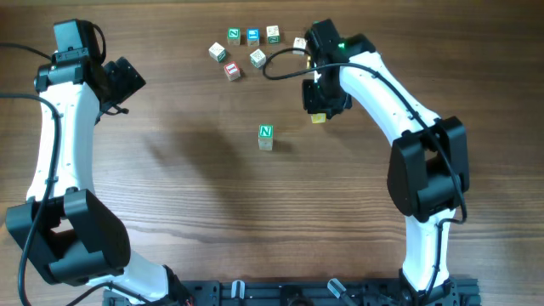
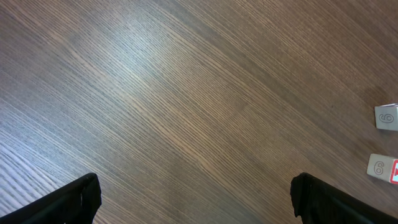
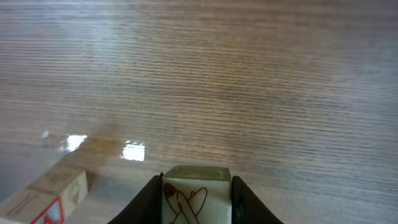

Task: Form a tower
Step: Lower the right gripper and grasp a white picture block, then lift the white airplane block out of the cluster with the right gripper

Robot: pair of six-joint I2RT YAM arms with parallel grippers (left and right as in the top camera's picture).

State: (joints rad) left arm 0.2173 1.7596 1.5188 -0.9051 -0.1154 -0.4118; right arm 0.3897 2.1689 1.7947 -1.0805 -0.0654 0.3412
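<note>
The tower [image 1: 265, 136], green N on top, looks barely begun; its height is unclear from above. The right hand [image 1: 318, 110] grips a cube [image 3: 196, 193] near the tower, not yet placed. Loose cubes [image 1: 257, 57] lie beyond the tower. The left hand [image 1: 127, 81] is released, well apart from it.
</note>
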